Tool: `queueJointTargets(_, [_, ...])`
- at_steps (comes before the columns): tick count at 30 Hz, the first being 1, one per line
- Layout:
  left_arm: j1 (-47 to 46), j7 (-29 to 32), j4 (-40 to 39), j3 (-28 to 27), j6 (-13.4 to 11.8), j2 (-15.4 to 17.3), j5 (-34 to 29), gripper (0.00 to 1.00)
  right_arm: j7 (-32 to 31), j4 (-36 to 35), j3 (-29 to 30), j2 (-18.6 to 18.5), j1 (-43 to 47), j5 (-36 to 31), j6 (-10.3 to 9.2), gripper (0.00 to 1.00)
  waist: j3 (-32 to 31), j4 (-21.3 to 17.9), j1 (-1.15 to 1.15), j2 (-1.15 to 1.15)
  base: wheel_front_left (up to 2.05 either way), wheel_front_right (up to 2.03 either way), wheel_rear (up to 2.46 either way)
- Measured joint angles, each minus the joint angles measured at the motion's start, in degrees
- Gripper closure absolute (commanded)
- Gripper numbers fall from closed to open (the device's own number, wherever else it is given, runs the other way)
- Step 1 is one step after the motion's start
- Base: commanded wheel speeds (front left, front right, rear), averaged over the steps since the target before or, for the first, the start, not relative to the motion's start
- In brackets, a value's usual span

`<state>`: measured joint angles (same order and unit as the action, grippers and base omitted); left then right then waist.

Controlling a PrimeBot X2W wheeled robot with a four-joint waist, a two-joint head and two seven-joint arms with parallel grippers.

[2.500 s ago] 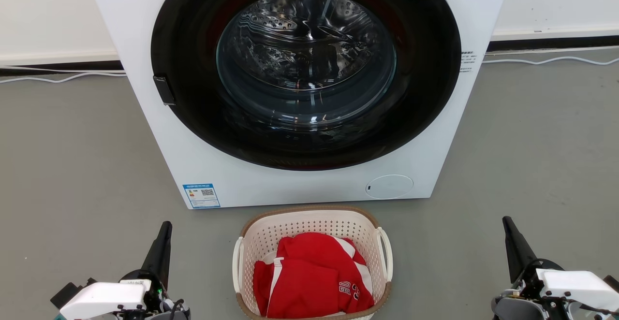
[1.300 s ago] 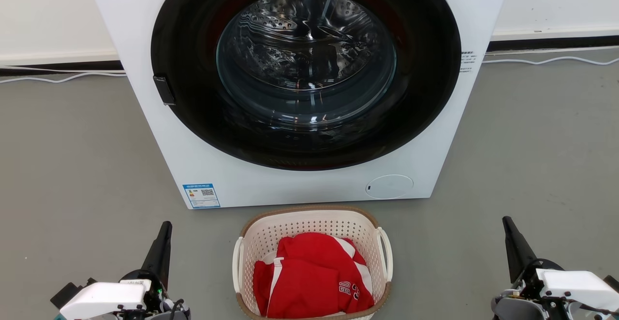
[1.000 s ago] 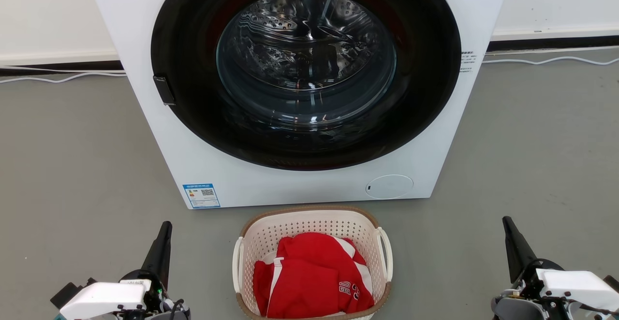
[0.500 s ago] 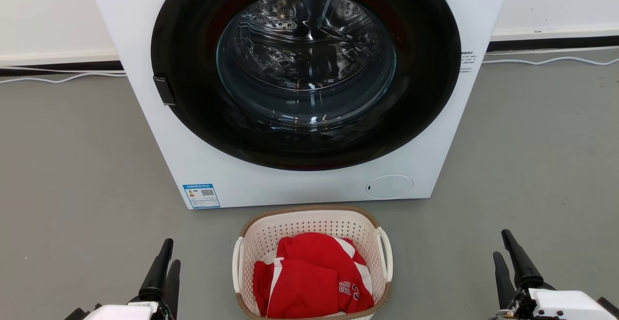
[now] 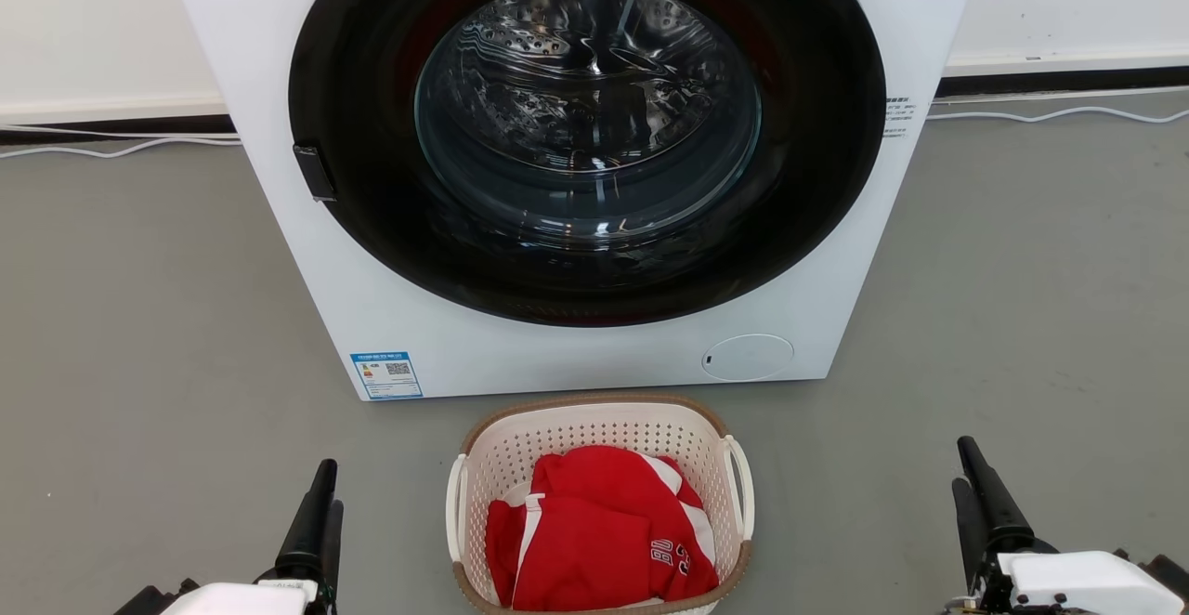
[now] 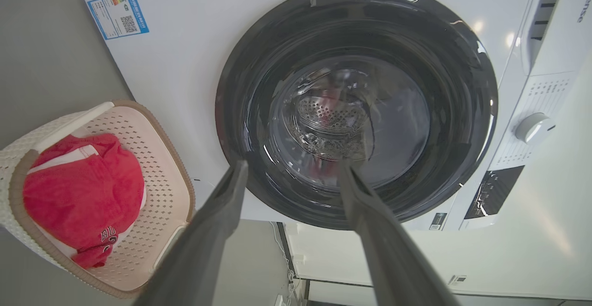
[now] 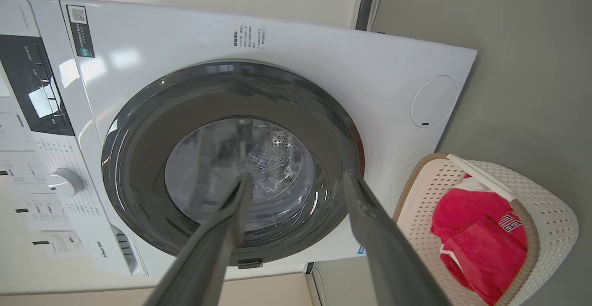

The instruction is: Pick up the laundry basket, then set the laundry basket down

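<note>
Left gripper [image 5: 330, 485] low at left, fingers spread apart, holding nothing. Centre: laundry basket [image 5: 594, 427] on grey floor [image 5: 139, 318], just in front of washing machine [image 5: 817, 299], red garment [image 5: 594, 541] inside. Right gripper [image 5: 961, 464] low at right, fingers likewise parted, empty, well apart from the basket.

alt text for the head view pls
A cream laundry basket holding a red garment sits on the grey floor before a white front-loading washing machine. The left gripper and right gripper flank it at the bottom corners, touching nothing.
</note>
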<state>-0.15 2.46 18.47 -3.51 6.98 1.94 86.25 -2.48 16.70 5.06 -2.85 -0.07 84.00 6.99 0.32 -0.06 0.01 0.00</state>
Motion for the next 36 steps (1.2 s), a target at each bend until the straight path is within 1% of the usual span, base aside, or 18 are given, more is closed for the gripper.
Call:
queueJointTargets(14, [0.0,-2.3,-0.6,-0.3,0.0,0.0,-11.8,0.00,2.1,-1.2,-1.5,-0.3,0.0,-13.5,0.00,0.00,0.0,0.0,0.00,0.00,0.00,0.00,0.00])
queueJointTargets(15, [0.0,-2.3,-0.6,-0.3,0.0,0.0,-11.8,0.00,2.1,-1.2,-1.5,-0.3,0.0,-13.5,0.00,0.00,0.0,0.0,0.00,0.00,0.00,0.00,0.00])
queueJointTargets(28, [0.0,-4.4,-1.4,-0.1,0.0,0.3,-20.8,0.00,4.2,-1.6,-2.5,-1.6,-0.2,-25.1,0.00,0.00,0.1,-0.2,-0.01,0.00,0.00,0.00,0.00])
queueJointTargets(36, [0.1,-5.7,-1.4,0.0,0.0,0.6,-26.0,0.00,5.6,-1.7,-3.5,-2.3,-0.3,-31.0,0.01,0.00,0.1,-0.4,-0.01,0.00,0.00,0.00,0.00])
